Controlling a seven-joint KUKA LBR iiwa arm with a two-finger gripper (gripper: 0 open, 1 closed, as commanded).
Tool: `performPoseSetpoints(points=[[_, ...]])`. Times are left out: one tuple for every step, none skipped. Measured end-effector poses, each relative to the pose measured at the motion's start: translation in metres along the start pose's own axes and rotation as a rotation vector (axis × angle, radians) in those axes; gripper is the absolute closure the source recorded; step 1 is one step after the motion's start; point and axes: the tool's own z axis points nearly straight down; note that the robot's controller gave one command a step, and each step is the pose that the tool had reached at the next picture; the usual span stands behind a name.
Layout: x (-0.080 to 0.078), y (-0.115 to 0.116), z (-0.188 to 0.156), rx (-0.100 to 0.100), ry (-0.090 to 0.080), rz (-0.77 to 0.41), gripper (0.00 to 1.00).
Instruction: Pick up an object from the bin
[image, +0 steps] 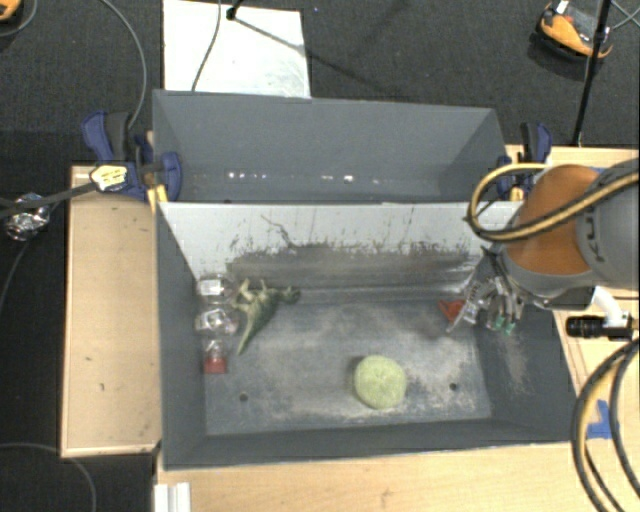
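Observation:
My gripper (490, 305) hangs low at the bin's right side, near the back corner of the floor. A small red thing (454, 311) shows right at its left tip; whether it is held cannot be made out. A pale green, round, fuzzy ball (380, 382) lies on the floor to the front left of the gripper, well apart from it.
A green toy dinosaur (257, 305) lies at the back left of the floor. Beside it, along the left wall, is a clear plastic piece with a red end (212, 335). The arm with its orange cover and cables comes in over the right rim.

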Motion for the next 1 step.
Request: performPoseSetpoints(points=[[0.0006, -0.0003, -0.0021, 0.001, 0.001, -0.001, 1.00]])
